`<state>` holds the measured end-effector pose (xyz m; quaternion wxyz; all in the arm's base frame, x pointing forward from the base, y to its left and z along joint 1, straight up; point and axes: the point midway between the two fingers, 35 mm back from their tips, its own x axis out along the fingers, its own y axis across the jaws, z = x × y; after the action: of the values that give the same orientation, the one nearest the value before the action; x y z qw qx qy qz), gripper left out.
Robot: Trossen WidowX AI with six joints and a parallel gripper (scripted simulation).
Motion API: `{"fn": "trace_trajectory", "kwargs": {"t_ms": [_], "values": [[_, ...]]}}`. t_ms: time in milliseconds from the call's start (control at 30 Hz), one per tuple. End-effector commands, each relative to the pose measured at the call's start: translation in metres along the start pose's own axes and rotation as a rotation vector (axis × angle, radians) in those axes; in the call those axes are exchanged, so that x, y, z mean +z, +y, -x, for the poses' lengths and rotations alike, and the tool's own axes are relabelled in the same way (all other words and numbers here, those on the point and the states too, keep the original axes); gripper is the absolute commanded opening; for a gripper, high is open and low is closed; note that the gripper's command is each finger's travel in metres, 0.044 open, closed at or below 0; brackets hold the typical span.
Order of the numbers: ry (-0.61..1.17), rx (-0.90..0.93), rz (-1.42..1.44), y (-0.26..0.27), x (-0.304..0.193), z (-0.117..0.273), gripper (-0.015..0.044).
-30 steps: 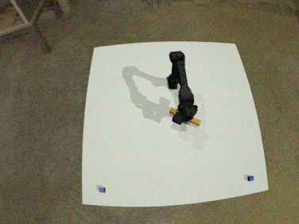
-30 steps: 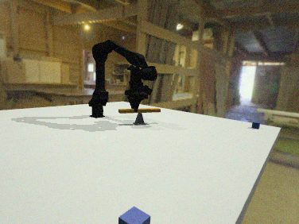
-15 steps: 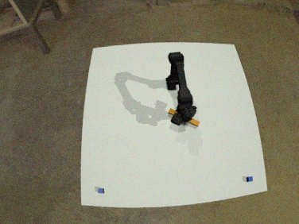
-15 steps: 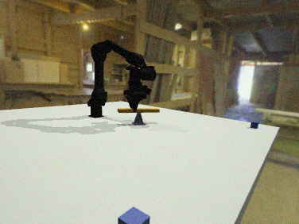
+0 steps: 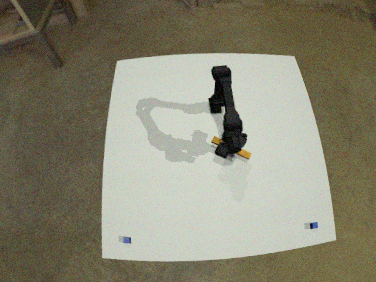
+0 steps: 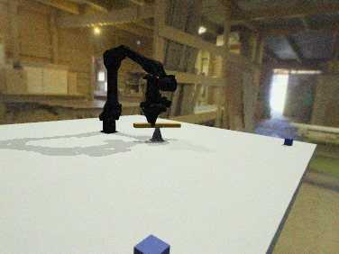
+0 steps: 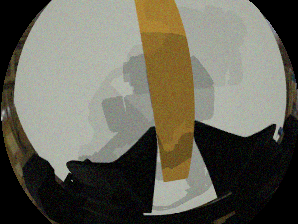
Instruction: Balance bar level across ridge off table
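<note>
The orange bar (image 5: 244, 154) (image 6: 171, 125) (image 7: 170, 75) looks level in the exterior view, clear of the table. Its middle is over the tip of the dark grey ridge (image 6: 157, 135) and appears to touch it. My gripper (image 5: 231, 149) (image 6: 153, 123) (image 7: 173, 128) points down at the bar's middle. Its fingers stand just apart on either side of the bar, very close to its sides, and look only slightly open. The arm hides the bar's middle in the top view. In the wrist view grey shapes show beside the bar; ridge and shadow are hard to tell apart there.
The white table (image 5: 165, 210) (image 6: 90, 194) carries two small blue blocks, one block (image 5: 125, 240) near the front left corner and another block (image 5: 312, 225) near the front right corner. Both stand far from the bar. Arm shadows fall across the table.
</note>
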<state>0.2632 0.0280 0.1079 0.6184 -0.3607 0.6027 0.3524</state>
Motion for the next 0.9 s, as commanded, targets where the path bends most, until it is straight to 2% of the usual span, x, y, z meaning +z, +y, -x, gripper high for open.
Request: {"fn": "trace_trajectory", "kwargs": {"t_ms": [0,500,800,867], "values": [[0.0,0.0,0.0,0.0,0.0,0.0,0.0173],[0.0,0.0,0.0,0.0,0.0,0.0,0.0185],[0.0,0.0,0.0,0.0,0.0,0.0,0.0421],[0.0,0.0,0.0,0.0,0.0,0.0,0.044]]}}
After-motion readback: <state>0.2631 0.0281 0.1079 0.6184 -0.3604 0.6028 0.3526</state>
